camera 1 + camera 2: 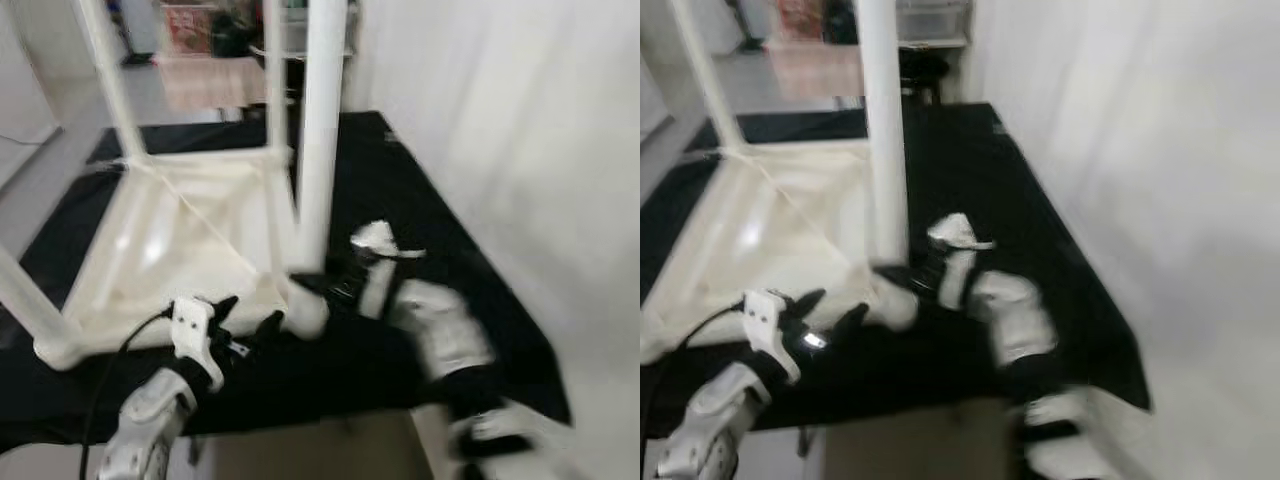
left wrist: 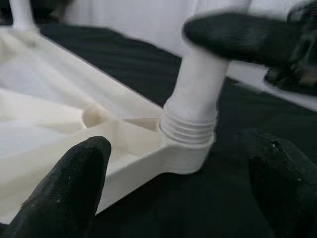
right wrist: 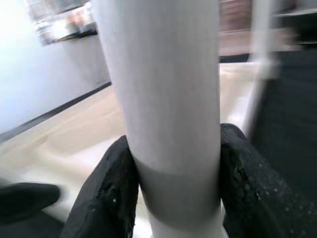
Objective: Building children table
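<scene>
- White table (image 1: 170, 240) lies upside down so legs screw in.
- Right gripper (image 3: 173, 183) clenches the corner leg (image 1: 322, 120), probably twisting it.
- Left gripper (image 2: 183, 188) waits spread beside that leg.

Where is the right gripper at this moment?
The right gripper is clamped low on the upright white leg, just above the near right corner of the upturned tabletop.

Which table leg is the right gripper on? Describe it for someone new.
On the black-covered work surface lies an upturned white plastic tabletop, its legs pointing up. The right gripper clamps the white round leg at the near-right corner, the only one with exposed screw threads at its socket.
</scene>
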Motion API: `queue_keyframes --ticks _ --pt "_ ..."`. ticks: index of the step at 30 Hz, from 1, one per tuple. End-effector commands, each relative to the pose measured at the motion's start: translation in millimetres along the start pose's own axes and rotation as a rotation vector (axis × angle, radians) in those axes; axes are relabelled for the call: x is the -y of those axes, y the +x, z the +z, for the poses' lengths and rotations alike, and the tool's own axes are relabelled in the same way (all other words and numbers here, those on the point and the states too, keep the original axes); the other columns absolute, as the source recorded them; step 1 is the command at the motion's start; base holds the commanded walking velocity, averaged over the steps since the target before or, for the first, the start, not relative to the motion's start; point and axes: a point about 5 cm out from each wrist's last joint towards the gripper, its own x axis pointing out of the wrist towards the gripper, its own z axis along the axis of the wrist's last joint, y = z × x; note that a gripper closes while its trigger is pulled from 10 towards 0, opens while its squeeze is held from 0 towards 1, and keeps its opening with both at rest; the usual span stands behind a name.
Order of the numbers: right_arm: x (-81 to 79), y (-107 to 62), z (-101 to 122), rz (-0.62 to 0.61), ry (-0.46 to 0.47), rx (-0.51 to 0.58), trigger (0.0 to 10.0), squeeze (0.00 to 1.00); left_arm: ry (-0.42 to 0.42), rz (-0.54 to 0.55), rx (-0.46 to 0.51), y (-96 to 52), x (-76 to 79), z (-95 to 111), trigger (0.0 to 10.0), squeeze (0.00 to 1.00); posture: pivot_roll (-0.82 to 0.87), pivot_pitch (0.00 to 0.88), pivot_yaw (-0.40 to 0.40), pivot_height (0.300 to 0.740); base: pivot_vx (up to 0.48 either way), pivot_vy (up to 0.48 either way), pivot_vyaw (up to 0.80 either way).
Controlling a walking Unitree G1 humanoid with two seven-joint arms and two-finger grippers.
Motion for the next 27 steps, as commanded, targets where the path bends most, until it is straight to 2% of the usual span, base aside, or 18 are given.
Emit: queue_keyframes --ticks 1,2,8,9,10,12,13,14,16,17,18,19,20,21,25,27 --pt "17.9 -16.6 -30.4 -0.112 0.057 -0.157 0.0 0.00 -0.003 0.014 -0.014 -5.1 -4.0 -1.4 10.0 0.00 -0.06 0.000 -0.002 0.740 0.000 0.000 0.00" --pt "18.0 -13.1 -34.0 -0.052 0.064 -0.198 0.0 0.00 -0.008 0.004 -0.022 -5.4 -3.8 -2.3 10.0 0.00 -0.02 0.000 -0.019 0.740 0.000 0.000 0.00" --pt "9.4 -13.4 -33.6 -0.007 0.012 -0.199 0.0 0.00 -0.008 0.015 -0.019 -6.7 -3.9 -2.5 10.0 0.00 -0.03 0.000 -0.017 0.740 0.000 0.000 0.00" --pt "8.9 -14.2 -32.7 -0.016 0.025 -0.200 9.3 0.00 -0.009 0.023 -0.016 -7.0 -3.9 -2.6 10.0 0.00 -0.03 0.000 -0.016 0.740 0.000 0.000 0.00" --pt "7.3 -14.1 -29.6 0.015 0.050 -0.189 10.0 0.67 -0.009 0.025 -0.016 -7.1 -3.9 -2.9 10.0 0.00 -0.02 0.000 -0.018 0.740 0.000 0.000 0.00" --pt "7.3 -14.1 -29.6 0.015 0.050 -0.189 10.0 0.67 -0.009 0.025 -0.016 -7.1 -3.9 -2.9 10.0 0.00 -0.02 0.000 -0.018 0.740 0.000 0.000 0.00" --pt "-1.1 -12.0 -16.9 0.146 0.074 -0.147 10.0 1.00 -0.012 0.018 -0.021 -7.0 -3.6 -3.8 10.0 0.00 -0.03 0.000 -0.008 0.740 0.000 0.000 0.00" --pt "-1.1 -12.0 -16.9 0.146 0.074 -0.147 10.0 1.00 -0.012 0.018 -0.021 -7.0 -3.6 -3.8 10.0 0.00 -0.03 0.000 -0.008 0.740 0.000 0.000 0.00" --pt "-9.5 -9.9 -1.1 0.319 0.056 -0.103 10.0 1.00 -0.016 0.010 -0.027 -6.4 -3.1 -4.8 10.0 0.00 -0.03 0.000 -0.008 0.740 0.000 0.000 0.00" --pt "-9.5 -9.9 -1.1 0.319 0.056 -0.103 10.0 1.00 -0.016 0.010 -0.027 -6.4 -3.1 -4.8 10.0 0.00 -0.03 0.000 -0.008 0.740 0.000 0.000 0.00" --pt "-10.5 -9.2 5.1 0.382 0.035 -0.087 10.0 1.00 -0.017 0.008 -0.028 -6.2 -3.0 -5.1 10.0 0.00 -0.03 0.000 -0.008 0.740 0.000 0.000 0.00" --pt "-7.7 -9.8 10.2 0.472 0.004 -0.087 10.0 0.42 -0.017 0.006 -0.030 -5.5 -2.7 -5.6 10.0 0.00 -0.01 0.000 -0.015 0.740 0.000 0.000 0.00" --pt "-5.4 -10.6 13.5 0.532 -0.016 -0.091 10.0 0.42 -0.017 0.006 -0.031 -4.9 -2.5 -6.0 10.0 0.00 -0.01 0.000 -0.015 0.740 0.000 0.000 0.00" --pt "-1.3 -11.5 15.9 0.583 -0.044 -0.101 10.0 0.00 -0.016 0.007 -0.031 -4.4 -2.4 -6.5 10.0 0.00 0.00 0.000 -0.020 0.740 0.000 0.000 0.00" --pt "18.3 -10.8 20.7 0.686 -0.092 -0.163 10.0 0.00 -0.012 0.017 -0.029 -3.0 -2.1 -7.9 10.0 0.00 0.01 0.000 -0.031 0.740 0.000 0.000 0.00" --pt "18.3 -10.8 20.7 0.686 -0.092 -0.163 10.0 0.00 -0.012 0.017 -0.029 -3.0 -2.1 -7.9 10.0 0.00 0.01 0.000 -0.031 0.740 0.000 0.000 0.00"
